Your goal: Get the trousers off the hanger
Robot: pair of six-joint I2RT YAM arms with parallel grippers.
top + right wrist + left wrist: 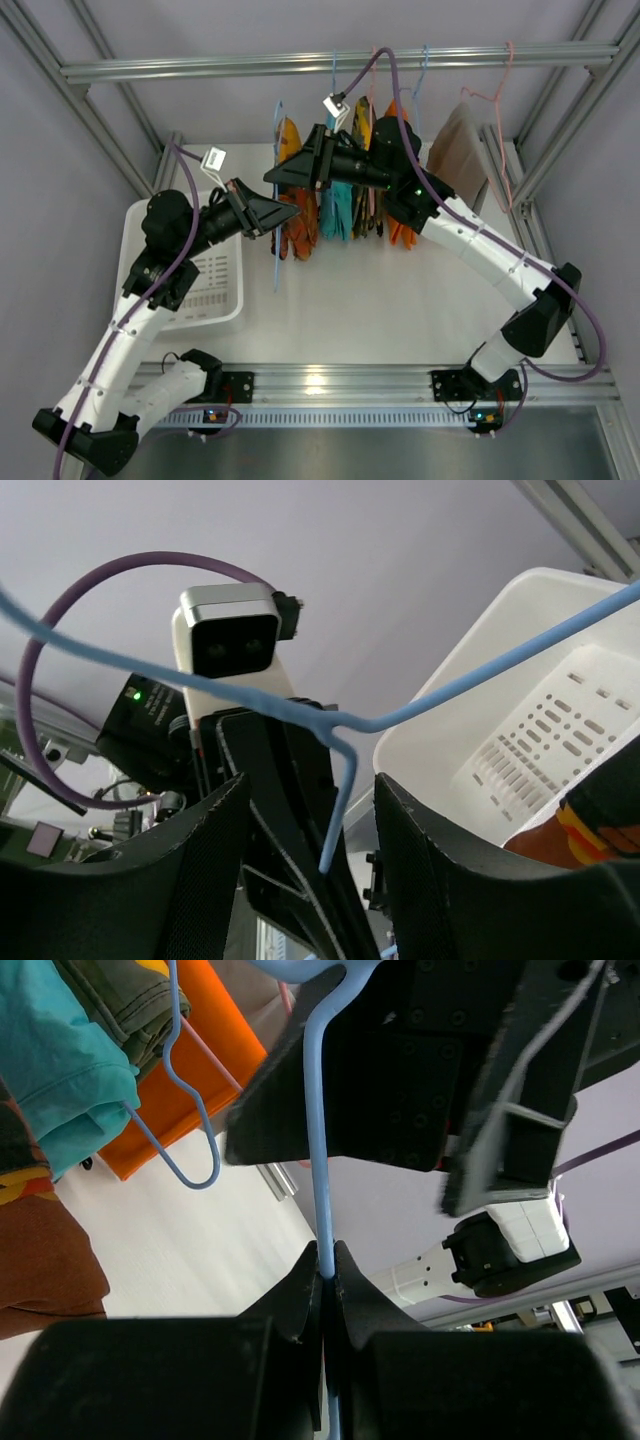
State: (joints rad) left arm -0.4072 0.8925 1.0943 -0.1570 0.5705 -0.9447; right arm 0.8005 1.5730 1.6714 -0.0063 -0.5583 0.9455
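The patterned orange and brown trousers [300, 228] hang from a thin blue hanger [277, 215] above the table. My left gripper [290, 212] is shut on the hanger's straight wire, which in the left wrist view is the hanger [318, 1150] pinched at my left gripper [327, 1265]. My right gripper [276, 176] is just above it and open. In the right wrist view the hanger [345, 780] runs untouched between the fingers [445, 870]. The teal trousers [60, 1070] and the patterned trousers [40, 1260] show at the left.
A white slotted basket [190, 285] sits on the table left of the hanging clothes. More garments hang to the right, among them a brown one [458, 150] on a pink hanger [505, 120]. A metal rail [330, 62] crosses above.
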